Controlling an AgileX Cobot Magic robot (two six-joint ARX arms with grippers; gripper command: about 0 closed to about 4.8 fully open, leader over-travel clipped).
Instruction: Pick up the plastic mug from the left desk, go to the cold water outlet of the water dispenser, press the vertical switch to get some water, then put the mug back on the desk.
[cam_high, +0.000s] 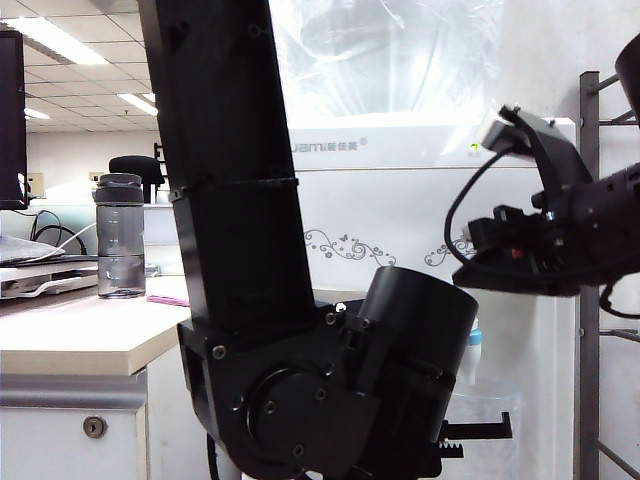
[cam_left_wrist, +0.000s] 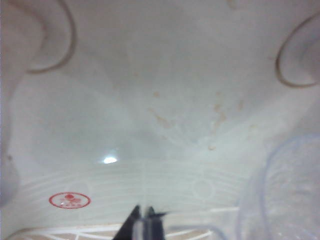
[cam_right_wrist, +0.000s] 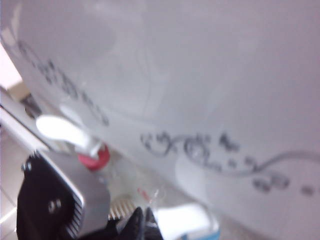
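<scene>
Behind left pincer (cam_left_wrist: 144, 220)'s arm, grey bottle (cam_high: 120, 236); right pincer (cam_right_wrist: 141, 220) near dispenser (cam_high: 400, 215).

Only one thing is really showing readable text here: the grey logo (cam_high: 327, 147) is sitting on the upper front of the water dispenser (cam_high: 400, 200), reading something like "uami" with a few small Chinese characters after it, too small to make out. In the left wrist view a red oval stamp (cam_left_wrist: 69, 200) is showing on a white surface, its lettering too blurred to read.
</scene>
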